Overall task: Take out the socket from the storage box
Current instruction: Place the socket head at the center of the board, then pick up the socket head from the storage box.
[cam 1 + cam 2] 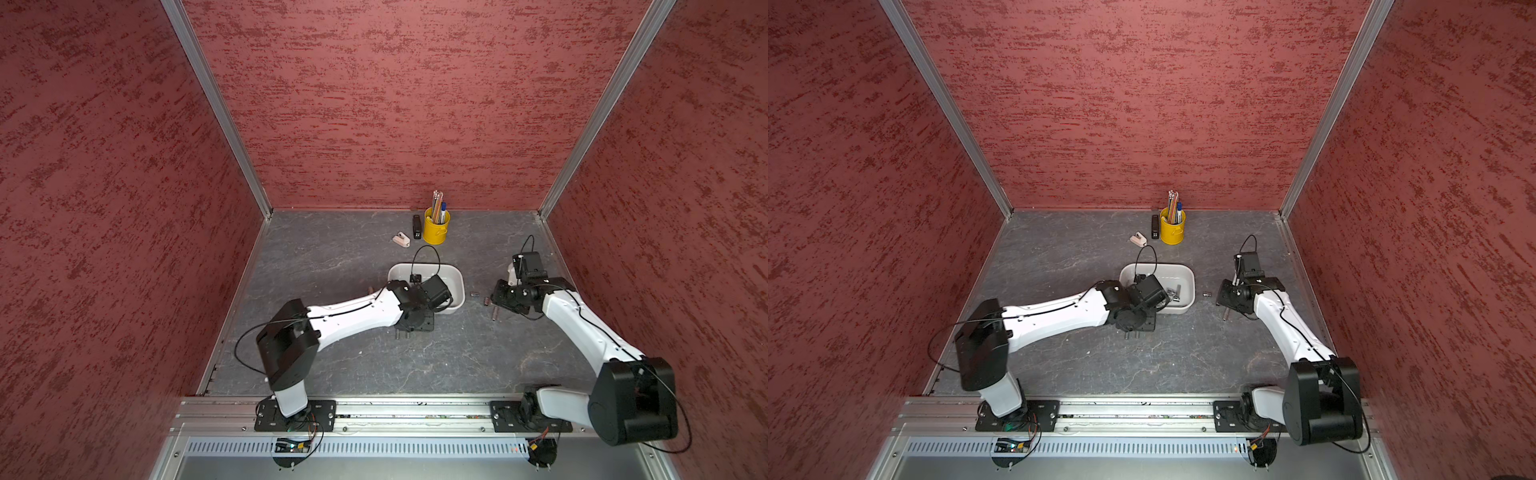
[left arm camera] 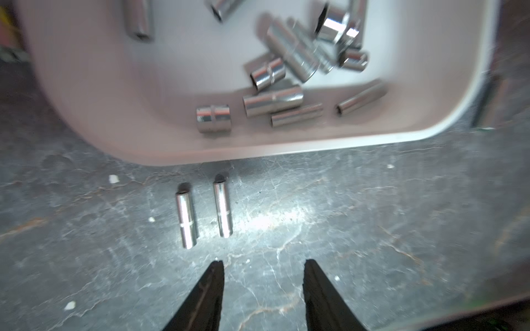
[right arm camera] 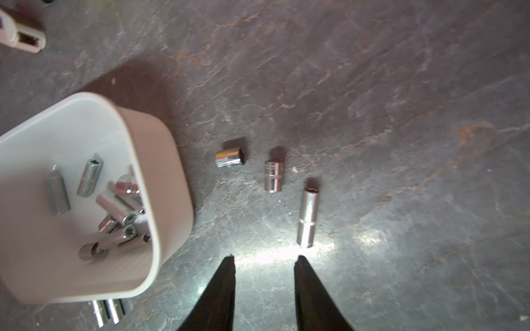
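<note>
The storage box (image 1: 424,268) is a shallow white tray in the middle of the table, and several chrome sockets (image 2: 213,119) lie inside it. My left gripper (image 2: 264,262) is open above the bare table just outside the box's near wall (image 2: 315,143), with nothing between its fingers. Two long sockets (image 2: 186,219) (image 2: 223,210) lie side by side just ahead of it. My right gripper (image 3: 265,256) is open and empty to the right of the box (image 3: 160,172). Three sockets (image 3: 231,157) (image 3: 274,176) (image 3: 307,217) lie on the table in front of it.
A yellow pen cup (image 1: 436,230) stands at the back of the table with a black stapler (image 1: 417,226) and a small white object (image 1: 401,240) beside it. Red textured walls close in the table on three sides.
</note>
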You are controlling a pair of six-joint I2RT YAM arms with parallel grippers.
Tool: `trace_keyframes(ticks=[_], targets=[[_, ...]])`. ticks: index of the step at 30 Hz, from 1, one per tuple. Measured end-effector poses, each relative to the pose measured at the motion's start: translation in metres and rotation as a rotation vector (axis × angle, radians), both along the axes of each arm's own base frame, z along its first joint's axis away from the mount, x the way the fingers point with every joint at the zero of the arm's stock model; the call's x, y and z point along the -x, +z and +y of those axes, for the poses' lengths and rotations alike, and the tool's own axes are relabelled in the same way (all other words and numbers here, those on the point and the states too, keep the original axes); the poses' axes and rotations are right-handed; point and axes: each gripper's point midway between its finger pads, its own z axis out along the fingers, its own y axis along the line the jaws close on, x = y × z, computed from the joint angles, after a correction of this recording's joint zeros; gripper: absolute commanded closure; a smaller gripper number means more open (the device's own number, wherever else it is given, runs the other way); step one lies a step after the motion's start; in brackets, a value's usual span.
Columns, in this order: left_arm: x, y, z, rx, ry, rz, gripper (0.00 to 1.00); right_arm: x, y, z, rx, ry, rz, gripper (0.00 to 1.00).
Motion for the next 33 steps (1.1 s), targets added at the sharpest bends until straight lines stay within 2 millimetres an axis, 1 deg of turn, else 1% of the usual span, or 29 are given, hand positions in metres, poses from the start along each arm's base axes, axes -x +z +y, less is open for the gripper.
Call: trace_keyframes(ticks=[1, 3, 5, 7, 9, 11, 13, 16, 18, 19, 22, 26, 29, 33], targets=[[-0.004, 0.017, 0.007, 0.032, 0.008, -0.03, 0.49, -0.003, 0.005, 0.009, 0.002, 0.036, -0.013, 0.63], [-0.012, 0.044, 0.026, 0.085, 0.038, -0.079, 0.48, -0.011, 0.016, 0.032, 0.009, 0.12, -0.041, 0.63], [-0.022, 0.057, 0.056, 0.108, 0.086, -0.111, 0.48, -0.023, 0.026, 0.062, 0.016, 0.217, -0.067, 0.63], [-0.029, 0.058, 0.087, 0.101, 0.138, -0.122, 0.48, -0.036, 0.031, 0.093, 0.025, 0.3, -0.076, 0.63], [-0.032, 0.05, 0.119, 0.076, 0.191, -0.11, 0.48, -0.049, 0.03, 0.126, 0.034, 0.371, -0.072, 0.62], [-0.029, 0.04, 0.146, 0.049, 0.233, -0.084, 0.48, -0.058, 0.023, 0.161, 0.042, 0.434, -0.051, 0.62], [-0.025, 0.033, 0.168, 0.036, 0.266, -0.062, 0.48, -0.067, 0.015, 0.187, 0.048, 0.46, -0.022, 0.62], [-0.017, 0.033, 0.19, 0.042, 0.3, -0.057, 0.48, -0.076, 0.0, 0.217, 0.059, 0.46, 0.028, 0.62], [-0.014, 0.038, 0.196, 0.056, 0.307, -0.067, 0.47, -0.082, -0.01, 0.226, 0.068, 0.439, 0.056, 0.61], [-0.012, 0.041, 0.198, 0.066, 0.306, -0.074, 0.47, -0.083, -0.015, 0.228, 0.076, 0.421, 0.073, 0.61], [-0.009, 0.043, 0.202, 0.079, 0.298, -0.081, 0.47, -0.087, -0.025, 0.226, 0.115, 0.369, 0.112, 0.6], [-0.007, 0.042, 0.208, 0.068, 0.295, -0.073, 0.46, -0.088, -0.03, 0.222, 0.145, 0.319, 0.134, 0.6], [-0.005, 0.043, 0.212, 0.073, 0.295, -0.077, 0.46, -0.09, -0.036, 0.223, 0.152, 0.294, 0.149, 0.59], [-0.002, 0.044, 0.214, 0.076, 0.286, -0.082, 0.46, -0.09, -0.052, 0.224, 0.159, 0.266, 0.182, 0.57]])
